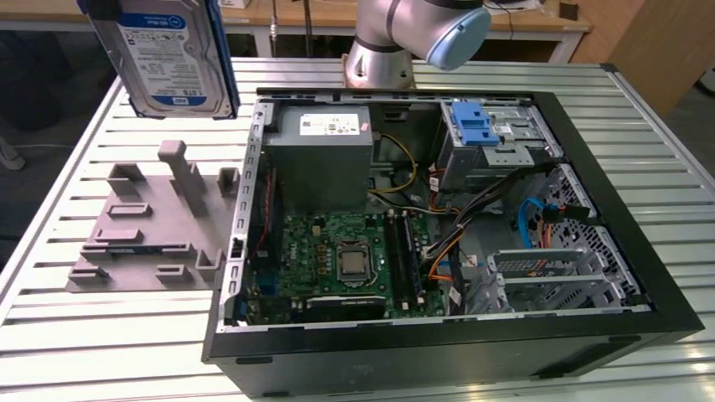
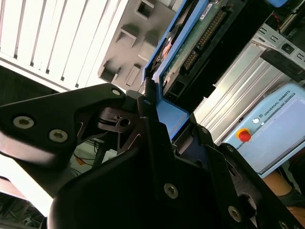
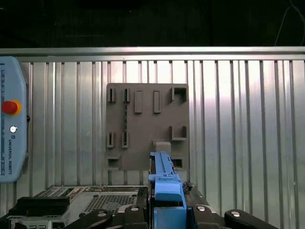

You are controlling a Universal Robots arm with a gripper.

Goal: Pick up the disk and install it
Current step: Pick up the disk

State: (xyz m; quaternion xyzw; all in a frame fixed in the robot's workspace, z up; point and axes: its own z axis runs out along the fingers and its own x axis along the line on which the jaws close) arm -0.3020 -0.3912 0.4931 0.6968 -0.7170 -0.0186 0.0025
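At the exterior view's upper left, the disk (image 1: 173, 54) hangs upright, label facing out, raised above the slatted worktop (image 1: 67, 335) near the open computer case (image 1: 447, 352) and the grey fixture plate (image 1: 146, 226). In the second wrist view the black fingers (image 2: 148, 128) are clamped tight on the disk's blue carrier rail (image 2: 169, 114), its circuit board showing. In the first wrist view that rail stands edge-on between the fingers, the fixture plate lying on the worktop beyond

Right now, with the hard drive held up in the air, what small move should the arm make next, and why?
Probably carry it toward the exterior view's right. The gripper is clamped on the hard drive, which hangs above the grey fixture plate, while the open computer case lies to that side.
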